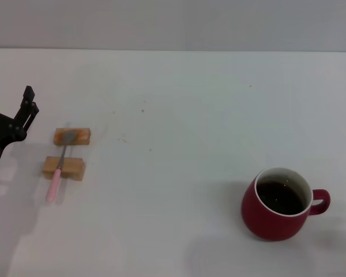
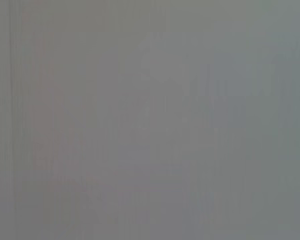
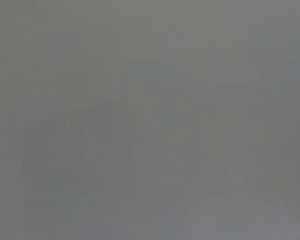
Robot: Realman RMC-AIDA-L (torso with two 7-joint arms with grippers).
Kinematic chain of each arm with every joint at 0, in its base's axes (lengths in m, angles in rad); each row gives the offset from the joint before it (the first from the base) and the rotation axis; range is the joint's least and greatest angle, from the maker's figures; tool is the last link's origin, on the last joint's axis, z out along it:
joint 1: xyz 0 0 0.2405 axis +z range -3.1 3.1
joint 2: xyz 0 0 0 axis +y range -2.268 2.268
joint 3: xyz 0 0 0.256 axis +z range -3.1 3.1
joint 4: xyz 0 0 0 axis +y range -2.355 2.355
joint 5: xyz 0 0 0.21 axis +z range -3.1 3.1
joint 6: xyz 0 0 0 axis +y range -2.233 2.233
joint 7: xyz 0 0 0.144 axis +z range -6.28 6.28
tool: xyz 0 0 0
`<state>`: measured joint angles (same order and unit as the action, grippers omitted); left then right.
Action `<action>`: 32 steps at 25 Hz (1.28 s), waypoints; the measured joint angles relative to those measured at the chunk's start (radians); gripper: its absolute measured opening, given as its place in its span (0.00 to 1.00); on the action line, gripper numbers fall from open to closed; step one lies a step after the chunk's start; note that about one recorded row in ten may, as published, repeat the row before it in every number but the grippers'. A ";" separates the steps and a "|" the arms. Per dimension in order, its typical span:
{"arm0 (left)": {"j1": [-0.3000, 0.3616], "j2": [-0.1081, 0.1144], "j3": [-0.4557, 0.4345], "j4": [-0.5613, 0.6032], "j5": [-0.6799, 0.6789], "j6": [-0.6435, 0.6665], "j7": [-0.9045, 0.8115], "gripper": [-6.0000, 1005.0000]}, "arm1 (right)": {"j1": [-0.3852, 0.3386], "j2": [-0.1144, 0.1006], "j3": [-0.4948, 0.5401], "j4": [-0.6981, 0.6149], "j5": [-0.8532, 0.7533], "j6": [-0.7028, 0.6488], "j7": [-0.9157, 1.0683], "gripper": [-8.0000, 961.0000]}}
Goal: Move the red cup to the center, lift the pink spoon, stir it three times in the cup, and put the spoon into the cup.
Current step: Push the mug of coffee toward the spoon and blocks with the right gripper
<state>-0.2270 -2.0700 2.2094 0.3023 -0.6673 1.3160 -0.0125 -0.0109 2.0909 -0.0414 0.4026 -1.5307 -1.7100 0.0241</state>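
Red cup at the right, spoon on blocks at the left, on a white counter (image 1: 179,104).

The red cup (image 1: 277,212) stands upright near the counter's front right, dark liquid inside, handle pointing right. The left pincer (image 1: 27,108) hovers at the far left edge; it is open. The pink spoon (image 1: 59,167) lies across two wooden blocks (image 1: 64,168), just beside that pincer and well apart from the cup.

left hand (image 1: 29,104) at far left, raised

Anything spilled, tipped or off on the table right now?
Nothing stands out. The red cup stands upright with its liquid inside, no spill around it. The pink spoon lies across two wooden blocks. The left claw sits at the table's left edge.
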 joint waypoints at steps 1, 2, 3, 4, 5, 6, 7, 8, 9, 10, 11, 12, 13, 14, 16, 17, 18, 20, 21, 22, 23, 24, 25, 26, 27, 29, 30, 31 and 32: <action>0.000 0.000 0.000 0.000 0.000 0.000 0.000 0.84 | -0.001 0.000 -0.001 0.001 -0.001 0.002 0.000 0.01; 0.000 0.000 0.000 0.000 0.000 0.000 0.000 0.84 | -0.001 0.000 -0.002 0.002 -0.002 0.004 0.000 0.01; 0.000 0.000 0.000 0.000 0.000 0.000 0.000 0.84 | -0.002 0.000 -0.012 0.006 -0.002 0.009 0.000 0.01; 0.000 0.000 0.000 0.000 0.000 0.000 0.000 0.84 | -0.002 0.000 -0.012 0.006 -0.002 0.009 0.000 0.01; 0.000 0.001 0.000 0.000 0.000 0.000 0.000 0.84 | -0.002 0.000 -0.018 0.008 -0.002 0.010 0.000 0.01; 0.000 0.001 0.000 -0.001 0.000 0.000 0.000 0.84 | -0.002 0.000 -0.023 0.010 -0.002 0.010 0.000 0.01; 0.000 0.001 0.000 -0.001 0.000 0.000 0.000 0.84 | -0.003 0.000 -0.027 0.012 -0.001 0.011 -0.001 0.01; 0.000 0.001 0.000 -0.001 0.000 0.000 0.000 0.84 | -0.003 0.000 -0.031 0.013 -0.001 0.012 -0.001 0.01; 0.000 0.001 -0.001 -0.002 0.000 0.000 0.000 0.84 | -0.003 0.000 -0.034 0.016 -0.001 0.015 -0.001 0.01; 0.000 0.001 -0.001 -0.002 0.000 0.000 0.000 0.84 | -0.003 0.000 -0.035 0.019 0.000 0.019 -0.001 0.01; 0.000 0.001 -0.001 -0.002 0.000 0.000 0.000 0.84 | -0.003 0.000 -0.036 0.022 -0.001 0.025 -0.001 0.01; 0.000 0.001 -0.001 -0.002 0.000 0.000 0.000 0.84 | -0.003 0.000 -0.041 0.025 -0.001 0.030 -0.001 0.01; 0.000 0.001 -0.001 -0.002 0.000 0.000 0.000 0.84 | -0.003 0.000 -0.046 0.027 -0.001 0.033 -0.001 0.01; 0.000 0.001 -0.001 -0.002 0.000 0.000 0.000 0.84 | -0.003 0.000 -0.055 0.027 -0.001 0.035 -0.001 0.01; 0.000 0.001 -0.001 -0.002 0.000 0.000 0.000 0.84 | -0.003 0.000 -0.069 0.028 0.000 0.037 -0.001 0.01; 0.000 0.001 -0.001 -0.002 0.000 0.000 0.000 0.84 | -0.003 0.000 -0.070 0.029 0.000 0.040 -0.001 0.01; 0.000 0.001 -0.001 -0.002 0.000 0.000 0.000 0.84 | -0.003 0.000 -0.070 0.030 0.000 0.044 -0.001 0.01; 0.001 0.001 -0.001 -0.002 0.000 0.000 0.000 0.84 | -0.003 0.000 -0.067 0.035 0.001 0.057 -0.001 0.01; 0.002 0.001 -0.001 -0.002 0.000 0.000 0.000 0.84 | -0.003 0.000 -0.065 0.038 0.001 0.064 -0.001 0.01; 0.002 0.001 -0.001 -0.002 0.000 0.000 0.000 0.84 | -0.002 0.000 -0.065 0.042 0.002 0.074 -0.001 0.01; 0.002 0.001 -0.001 -0.002 0.000 0.000 0.000 0.84 | -0.001 0.000 -0.066 0.045 0.002 0.085 -0.001 0.01; 0.002 0.001 -0.001 -0.002 0.000 0.000 0.000 0.84 | 0.001 0.000 -0.067 0.048 0.002 0.096 -0.001 0.01; 0.002 0.001 -0.001 -0.002 0.000 0.000 0.000 0.84 | 0.002 0.000 -0.070 0.050 0.002 0.104 -0.001 0.01; 0.003 0.001 -0.001 -0.002 0.000 0.000 0.000 0.84 | 0.003 0.000 -0.072 0.051 0.002 0.111 -0.001 0.01; 0.003 0.001 -0.001 -0.002 0.000 0.000 0.000 0.84 | 0.004 0.000 -0.073 0.052 0.002 0.116 -0.001 0.01; 0.002 0.001 -0.001 -0.002 0.000 0.000 0.000 0.84 | 0.006 0.000 -0.073 0.053 0.002 0.124 -0.001 0.01; 0.001 0.001 -0.001 -0.002 0.000 0.000 0.000 0.84 | 0.007 0.000 -0.074 0.053 0.002 0.127 -0.001 0.01; 0.000 0.001 -0.001 -0.002 0.000 0.000 0.000 0.84 | 0.008 0.000 -0.074 0.053 0.001 0.130 -0.001 0.01; -0.001 0.001 -0.001 -0.002 0.000 0.000 0.000 0.84 | 0.009 0.000 -0.074 0.053 0.000 0.132 -0.001 0.01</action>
<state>-0.2277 -2.0693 2.2088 0.3006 -0.6673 1.3162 -0.0122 -0.0015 2.0908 -0.1150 0.4556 -1.5310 -1.5784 0.0230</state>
